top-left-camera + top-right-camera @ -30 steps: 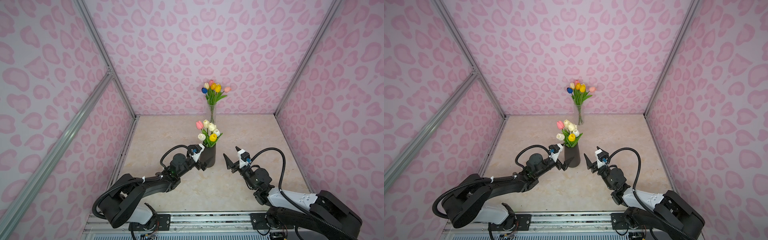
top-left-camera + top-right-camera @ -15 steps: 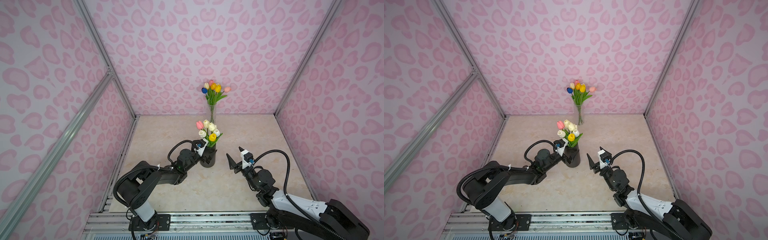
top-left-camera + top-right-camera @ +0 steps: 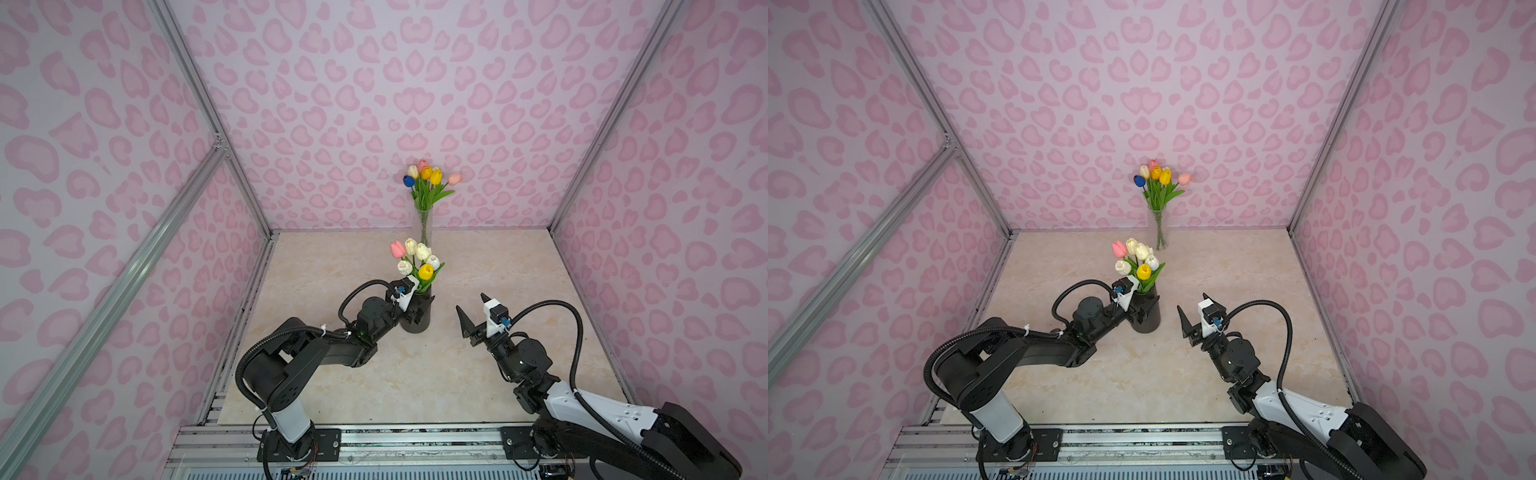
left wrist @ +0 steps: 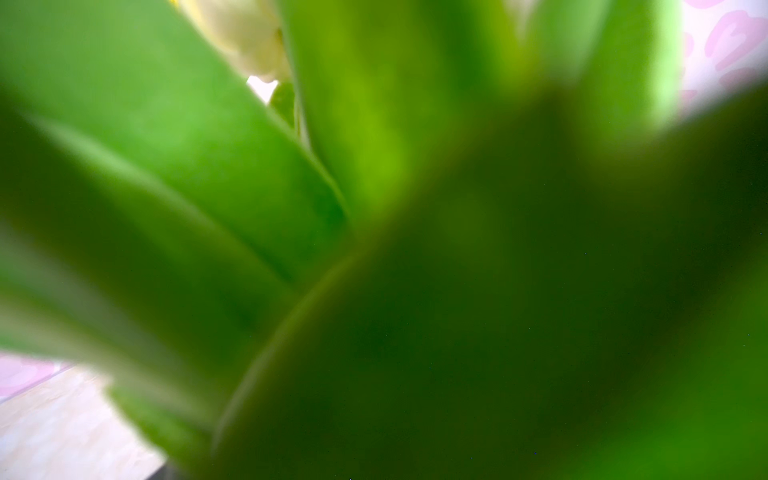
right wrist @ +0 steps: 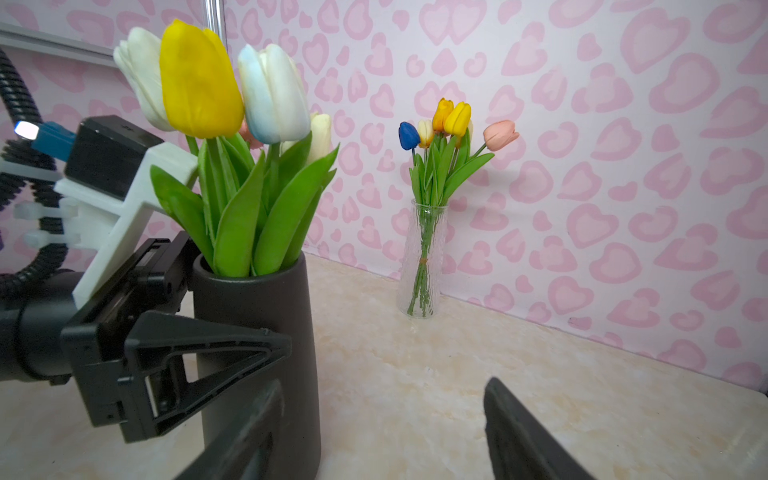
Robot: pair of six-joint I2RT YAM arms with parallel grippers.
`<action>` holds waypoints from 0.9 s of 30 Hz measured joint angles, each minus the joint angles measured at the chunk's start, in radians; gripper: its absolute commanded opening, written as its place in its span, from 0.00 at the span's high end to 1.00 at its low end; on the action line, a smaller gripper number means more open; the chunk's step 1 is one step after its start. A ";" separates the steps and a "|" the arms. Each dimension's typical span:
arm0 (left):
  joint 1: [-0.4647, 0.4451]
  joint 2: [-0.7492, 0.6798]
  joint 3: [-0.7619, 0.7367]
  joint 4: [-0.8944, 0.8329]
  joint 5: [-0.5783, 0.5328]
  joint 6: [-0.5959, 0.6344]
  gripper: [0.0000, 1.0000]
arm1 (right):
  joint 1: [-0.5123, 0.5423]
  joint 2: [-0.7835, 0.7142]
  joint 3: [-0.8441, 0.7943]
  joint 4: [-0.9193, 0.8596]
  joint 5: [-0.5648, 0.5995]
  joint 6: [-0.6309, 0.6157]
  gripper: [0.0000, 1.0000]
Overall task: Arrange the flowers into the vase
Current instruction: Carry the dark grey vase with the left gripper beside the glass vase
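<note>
While the left gripper (image 3: 419,311) is straddling the black vase (image 5: 266,299) partway up its wall, one finger (image 5: 216,332) is lying along the side and the other is sitting hidden behind it. I cannot tell whether they are pressing on it. The tulips (image 3: 417,259) are standing bunched inside this vase, pink, cream, white and yellow heads fanning above its rim. They are probably light, with soft heads and thin bendy stems, so the safest hold is likely low on the stems just above the rim, never on the blooms. Leaves are crowding the left wrist view into a green blur, so that camera is giving no guidance.

To the right of the black vase the right gripper (image 3: 470,302) is hovering with jaws spread and nothing between them, over bare table (image 3: 374,374). Behind the black vase, well apart and near the back wall, a narrow glass vase (image 3: 424,226) is holding a second bunch (image 3: 428,178). It looks fragile and easy to tip, so sweeping moves are best kept on the near side.
</note>
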 measured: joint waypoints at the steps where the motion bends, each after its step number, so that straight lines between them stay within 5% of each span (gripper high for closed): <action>1: 0.000 0.000 0.000 0.001 -0.002 0.000 0.46 | 0.000 0.002 0.004 -0.005 -0.002 -0.003 0.25; 3: 0.000 0.000 0.000 0.002 -0.005 0.002 0.68 | -0.002 0.008 0.010 -0.010 -0.010 -0.003 0.25; 15: 0.096 -0.030 0.050 -0.105 0.018 0.045 0.73 | -0.004 0.068 0.079 -0.002 -0.034 -0.032 0.25; 27: 0.347 0.291 0.520 -0.103 0.172 0.002 0.71 | -0.004 0.113 0.084 0.103 -0.060 -0.036 0.25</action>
